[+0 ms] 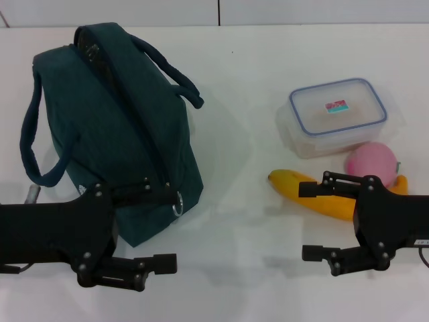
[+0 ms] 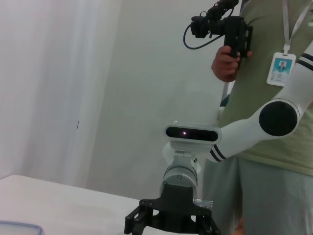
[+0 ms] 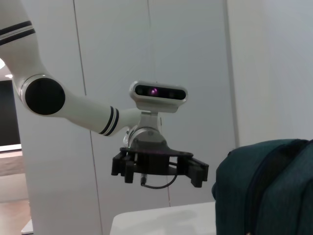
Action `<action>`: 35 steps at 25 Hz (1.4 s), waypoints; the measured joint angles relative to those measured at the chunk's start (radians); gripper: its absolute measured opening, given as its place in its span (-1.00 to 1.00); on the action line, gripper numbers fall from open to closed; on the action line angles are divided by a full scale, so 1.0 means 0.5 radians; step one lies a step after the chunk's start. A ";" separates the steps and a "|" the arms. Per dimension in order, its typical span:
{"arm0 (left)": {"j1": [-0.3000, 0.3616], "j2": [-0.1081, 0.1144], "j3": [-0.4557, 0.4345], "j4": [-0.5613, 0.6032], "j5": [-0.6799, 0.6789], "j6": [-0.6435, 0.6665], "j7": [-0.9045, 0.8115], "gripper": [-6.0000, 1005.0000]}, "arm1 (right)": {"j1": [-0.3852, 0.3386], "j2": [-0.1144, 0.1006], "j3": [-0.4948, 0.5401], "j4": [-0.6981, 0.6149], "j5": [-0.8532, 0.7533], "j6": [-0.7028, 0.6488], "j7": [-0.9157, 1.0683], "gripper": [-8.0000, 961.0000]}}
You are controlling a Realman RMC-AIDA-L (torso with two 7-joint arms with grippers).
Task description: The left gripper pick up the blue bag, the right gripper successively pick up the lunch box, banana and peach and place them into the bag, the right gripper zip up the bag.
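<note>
Blue bag (image 1: 114,127) stands upright at the left; lunch box (image 1: 338,114) sits right, lid on; peach (image 1: 371,161) touches banana (image 1: 322,196) below it.

No legible text; lunch box (image 1: 338,115) label (image 1: 336,106) and badge (image 2: 279,68) unreadable.

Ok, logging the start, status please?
Left gripper open, near the blue bag. Right gripper open, over the banana. Nothing packed, nothing in the way.
</note>
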 joint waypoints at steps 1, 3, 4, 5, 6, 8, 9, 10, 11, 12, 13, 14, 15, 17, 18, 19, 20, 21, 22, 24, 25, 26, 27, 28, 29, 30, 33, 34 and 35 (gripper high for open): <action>0.000 0.000 0.000 0.000 0.000 0.000 0.000 0.74 | 0.000 0.000 -0.001 0.000 0.007 0.001 0.001 0.81; 0.000 0.001 0.000 0.000 0.000 0.000 0.000 0.73 | 0.001 0.000 -0.002 0.000 0.016 0.002 0.001 0.80; 0.000 0.001 0.000 0.000 0.000 0.000 0.000 0.73 | 0.001 0.000 -0.002 0.000 0.016 0.003 0.001 0.80; 0.000 0.001 0.000 0.000 0.000 0.000 0.000 0.72 | 0.001 0.000 -0.002 0.000 0.016 0.004 0.002 0.80; 0.000 0.001 0.000 0.000 0.000 0.000 0.000 0.72 | 0.001 0.000 -0.002 0.000 0.016 0.004 0.002 0.80; 0.000 0.001 0.000 0.000 0.000 0.000 0.000 0.71 | 0.001 -0.001 -0.002 0.000 0.017 0.005 0.002 0.80; 0.000 0.001 0.000 0.000 0.000 0.000 0.000 0.71 | 0.001 -0.001 -0.002 0.000 0.017 0.005 0.002 0.80; 0.000 0.002 0.000 0.000 0.000 0.000 0.000 0.71 | 0.001 -0.002 -0.002 0.000 0.017 0.005 0.002 0.80; 0.000 0.002 0.000 0.000 0.000 0.000 0.000 0.70 | 0.001 -0.002 -0.002 0.000 0.017 0.005 0.002 0.80; 0.000 0.003 0.000 0.000 0.000 0.000 0.000 0.70 | 0.001 -0.002 -0.002 0.000 0.017 0.005 0.002 0.80; -0.001 0.004 -0.011 0.000 0.000 0.000 -0.005 0.69 | 0.001 -0.003 -0.002 0.000 0.017 0.005 0.003 0.80; -0.002 0.004 -0.033 0.000 -0.001 0.000 -0.022 0.69 | 0.001 -0.003 -0.002 0.000 0.017 0.006 0.003 0.80; -0.002 0.004 -0.082 0.002 -0.002 0.001 -0.069 0.69 | 0.001 -0.003 -0.002 0.000 0.017 0.009 0.003 0.79; -0.005 0.004 -0.208 0.012 -0.006 0.013 -0.163 0.68 | 0.001 -0.003 -0.001 0.000 0.017 0.020 0.003 0.79; -0.006 0.005 -0.290 0.018 -0.011 0.032 -0.208 0.68 | 0.001 -0.003 -0.002 0.001 0.017 0.024 0.003 0.79; -0.007 0.005 -0.348 0.019 -0.021 0.049 -0.223 0.67 | 0.001 -0.003 -0.002 0.001 0.017 0.029 0.004 0.79; -0.007 0.006 -0.418 0.020 -0.041 0.067 -0.239 0.67 | 0.000 -0.003 -0.001 0.002 0.017 0.038 0.004 0.79; -0.006 0.007 -0.474 0.020 -0.066 0.077 -0.256 0.66 | -0.001 -0.003 -0.001 0.003 0.017 0.046 0.004 0.79; -0.004 0.007 -0.538 0.021 -0.097 0.077 -0.286 0.66 | -0.003 -0.003 -0.001 0.004 0.017 0.055 0.004 0.79; -0.006 0.008 -0.678 0.019 -0.147 0.076 -0.361 0.65 | -0.004 -0.003 0.002 0.013 0.017 0.067 0.004 0.79; -0.016 0.007 -0.774 0.014 -0.159 0.069 -0.403 0.65 | -0.002 -0.003 0.007 0.023 0.017 0.070 0.003 0.79; -0.028 0.003 -0.860 0.011 -0.163 0.058 -0.440 0.65 | -0.001 -0.003 0.009 0.033 0.023 0.073 0.001 0.79; -0.044 0.000 -0.917 0.012 -0.161 0.037 -0.484 0.64 | 0.001 -0.003 0.009 0.044 0.035 0.077 -0.002 0.79; -0.063 -0.001 -0.984 0.017 -0.156 0.003 -0.544 0.64 | 0.001 -0.004 0.008 0.050 0.045 0.082 -0.005 0.79; -0.077 0.002 -1.008 0.021 -0.151 -0.029 -0.606 0.63 | 0.001 -0.005 0.008 0.050 0.055 0.086 -0.006 0.79; -0.094 0.013 -1.032 0.030 -0.147 -0.069 -0.672 0.63 | -0.002 -0.005 0.008 0.051 0.064 0.087 -0.007 0.79; -0.147 0.069 -1.042 0.118 -0.094 -0.231 -0.918 0.62 | -0.010 -0.006 0.014 0.051 0.071 0.091 -0.010 0.79; -0.164 0.075 -1.039 0.189 -0.040 -0.279 -0.985 0.62 | -0.014 -0.007 0.015 0.052 0.078 0.095 -0.010 0.79; -0.175 0.075 -1.040 0.265 0.015 -0.318 -1.047 0.61 | -0.016 -0.008 0.016 0.052 0.084 0.101 -0.011 0.79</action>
